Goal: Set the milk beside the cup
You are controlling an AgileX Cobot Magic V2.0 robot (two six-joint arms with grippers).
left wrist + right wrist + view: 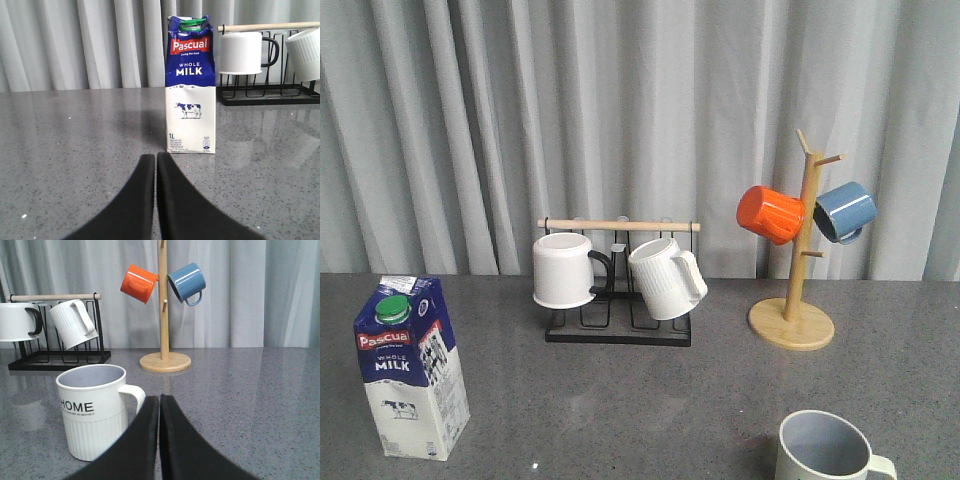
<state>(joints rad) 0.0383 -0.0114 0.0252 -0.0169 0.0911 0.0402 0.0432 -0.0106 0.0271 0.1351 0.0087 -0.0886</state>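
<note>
Blue-white milk (408, 366) stood upright front-left on table (620, 400), well apart from cup (828, 450) front-right. Both grippers, left (155, 165) and right (159, 407), pressed closed, empty. Step: pre-grasp; next, left must open, approach carton. Count: one milk, five mugs, two racks

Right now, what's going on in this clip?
Nothing is being handled yet. The milk stands upright at the table's front left, far from the cup at the front right. The left claw is shut and faces the carton without touching it; the right claw is shut beside the cup. The milk has not been placed next to the cup.
</note>
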